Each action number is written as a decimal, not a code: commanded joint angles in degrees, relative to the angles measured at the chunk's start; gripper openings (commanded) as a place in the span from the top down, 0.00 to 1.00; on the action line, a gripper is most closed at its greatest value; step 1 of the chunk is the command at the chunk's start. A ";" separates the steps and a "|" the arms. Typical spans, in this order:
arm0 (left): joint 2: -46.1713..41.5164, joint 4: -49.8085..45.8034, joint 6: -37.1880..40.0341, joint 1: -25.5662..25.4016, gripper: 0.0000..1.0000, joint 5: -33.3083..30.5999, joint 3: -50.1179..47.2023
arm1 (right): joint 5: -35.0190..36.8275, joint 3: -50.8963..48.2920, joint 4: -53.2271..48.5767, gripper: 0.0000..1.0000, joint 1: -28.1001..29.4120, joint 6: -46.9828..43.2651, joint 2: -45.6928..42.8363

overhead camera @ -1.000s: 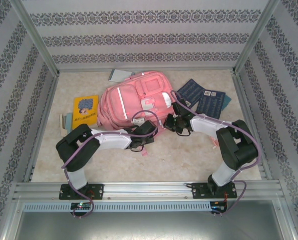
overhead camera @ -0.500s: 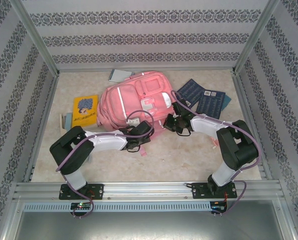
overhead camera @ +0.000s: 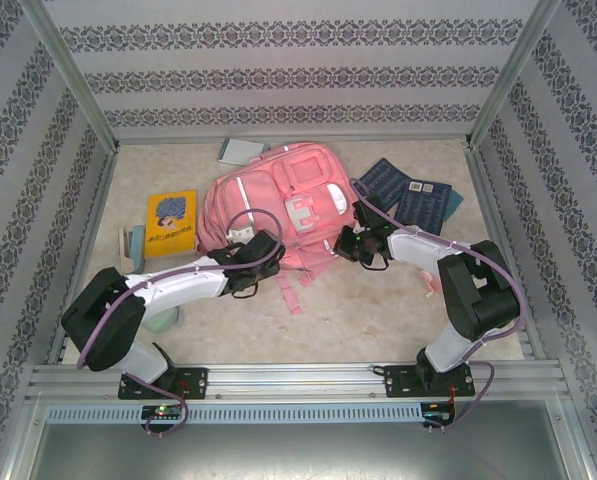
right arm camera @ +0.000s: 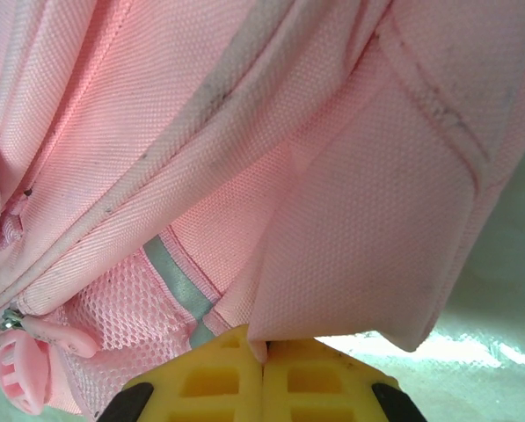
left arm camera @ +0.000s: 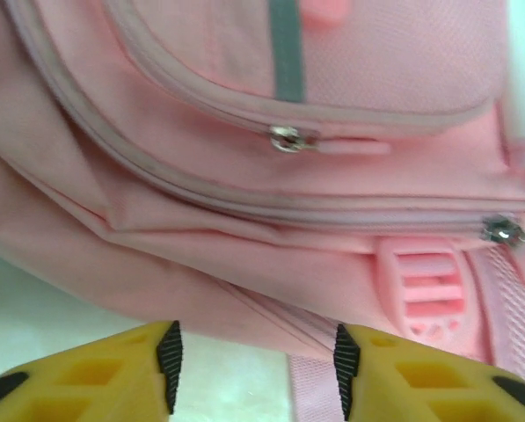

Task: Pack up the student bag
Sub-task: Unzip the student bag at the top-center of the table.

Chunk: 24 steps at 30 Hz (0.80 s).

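Bright, even light falls from above on the pale table (overhead camera: 378, 310), and the pink backpack (overhead camera: 278, 200) throws only a faint, soft shadow along its lower edge. The patterned walls (overhead camera: 298, 80) at the top of the overhead frame wash out pale, and the metal rails (overhead camera: 73, 75) splay outward toward the corners. In the left wrist view the zip pulls (left arm camera: 288, 138) look soft and the yellow fingers (left arm camera: 95, 374) at the bottom edge are blurred. The right wrist view is sharper: the fabric weave reads clearly at centre, while the table at lower right glares whitish green.
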 commanded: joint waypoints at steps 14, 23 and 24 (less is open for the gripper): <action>10.16 4.53 6.10 4.91 0.79 5.90 1.78 | -3.33 3.94 -2.75 1.00 0.42 -3.19 -5.75; 2.97 -0.18 7.73 4.82 1.00 2.43 4.52 | -3.09 5.51 -4.41 1.00 -1.49 -5.05 -5.27; 2.40 -0.89 8.02 4.82 1.00 2.38 5.08 | -2.96 5.53 -4.44 1.00 -1.70 -5.43 -4.89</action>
